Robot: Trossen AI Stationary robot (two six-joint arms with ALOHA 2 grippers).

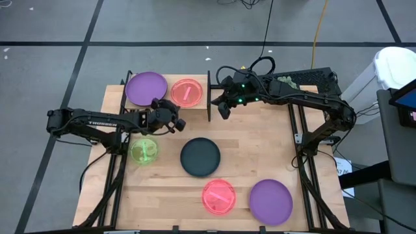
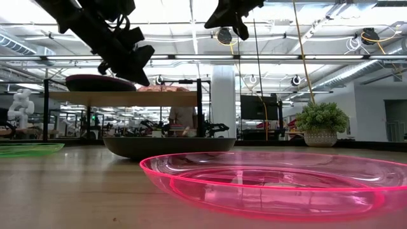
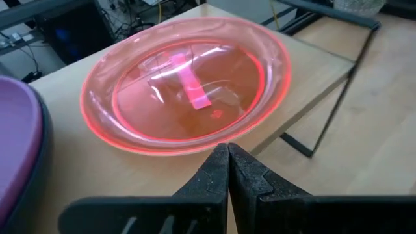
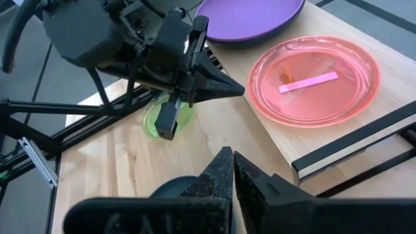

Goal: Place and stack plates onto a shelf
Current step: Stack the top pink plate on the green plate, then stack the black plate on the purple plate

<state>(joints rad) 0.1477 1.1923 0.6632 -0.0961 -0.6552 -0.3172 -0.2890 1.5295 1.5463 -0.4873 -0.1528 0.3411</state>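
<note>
Wood shelf, high view: light board (image 1: 166,104) with black end panels sits at the table's far edge, left of centre.
On shelf, high view: purple plate (image 1: 146,88) on its left half, pink plate (image 1: 187,92) on its right half, side by side.
On table, high view: green plate (image 1: 144,151) near the left edge; dark plate (image 1: 200,156) at centre; second pink plate (image 1: 218,196) and second purple plate (image 1: 270,201) near the front edge.
Left gripper, high view: (image 1: 177,123) just in front of the shelf, between the shelf and the dark plate, holding nothing.
Right gripper, high view: (image 1: 223,112) beside the shelf's right end panel, holding nothing.
Low view: front pink plate (image 2: 280,184) fills the foreground; dark plate (image 2: 168,146) behind it; green plate (image 2: 28,149) at the left edge; shelf board (image 2: 127,98) raised on black uprights, with the purple plate (image 2: 102,82) on top.
Arms, low view: both grippers hang above table level, left gripper (image 2: 141,75) just over the shelf, right gripper (image 2: 241,32) higher up.
Left wrist view: fingers (image 3: 214,175) pressed together, nothing between them; shelf pink plate (image 3: 188,91) right ahead, flat on the board; purple plate edge (image 3: 16,156) beside it.
Right wrist view: fingers (image 4: 218,179) clenched together, empty; left gripper (image 4: 231,88) ahead with its tips closed, near the shelf's front edge; pink plate (image 4: 315,81) and purple plate (image 4: 250,16) on the shelf, green plate (image 4: 168,117) partly hidden behind the left gripper.
</note>
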